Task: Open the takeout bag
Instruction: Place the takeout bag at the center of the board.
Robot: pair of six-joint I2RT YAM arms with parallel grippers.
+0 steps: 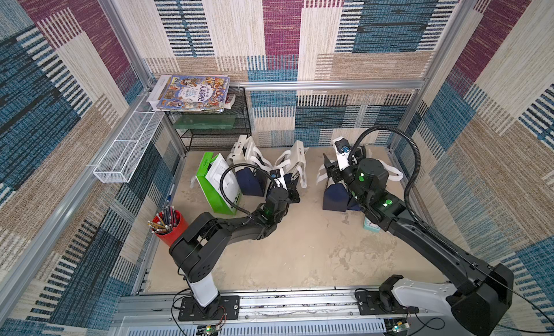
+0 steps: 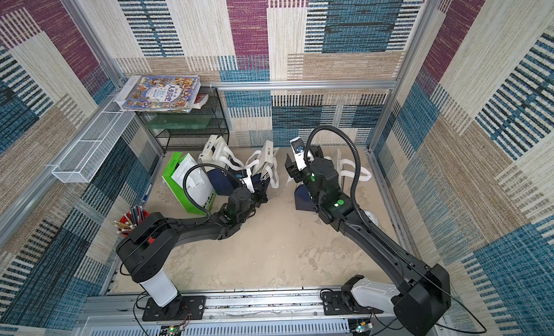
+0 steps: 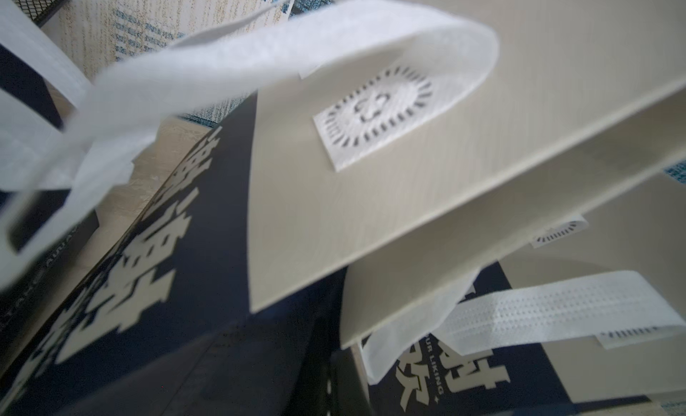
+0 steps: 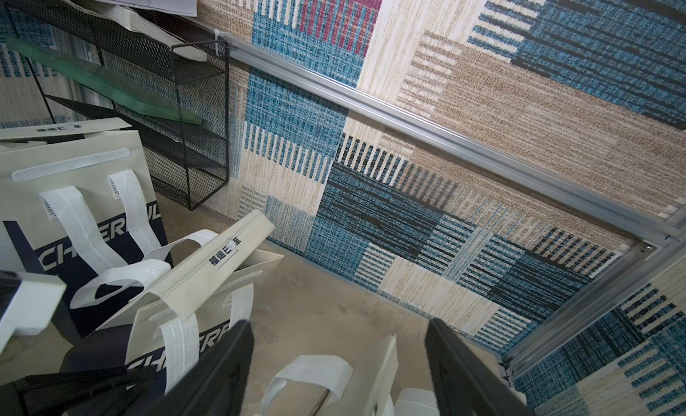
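Landmark: a black wire-mesh rack (image 1: 209, 133) stood in the back corner of the mottled beige counter (image 1: 299, 244), with a stack of picture books (image 1: 192, 93) on top.
Takeout bag: the navy-and-cream fabric takeout bag with white strap handles (image 1: 298, 157) stood upright near the rack, on the side away from the corner. Its cream top flap was folded over.
Left gripper (image 1: 292, 187): it was right down at that bag's near face, jaws pressed together. Whether any fabric was caught between them could not be told, because the wrist view was all blurred bag.
Right gripper (image 4: 337, 327): jaws were spread wide with nothing between them, above the far bag.
Near bag (image 1: 250, 181): it had the same navy and cream and stood just in front of the rack.
Far bag (image 1: 334, 196): a third of the kind, it sat well apart from the rack, beneath the right arm.
Paper bag: a green-and-white paper bag (image 1: 215, 184) stood just in front of the rack, beside the near bag.
Pencils: a red cup of pencils (image 1: 168, 226) stood well forward of the rack, at the counter's edge.
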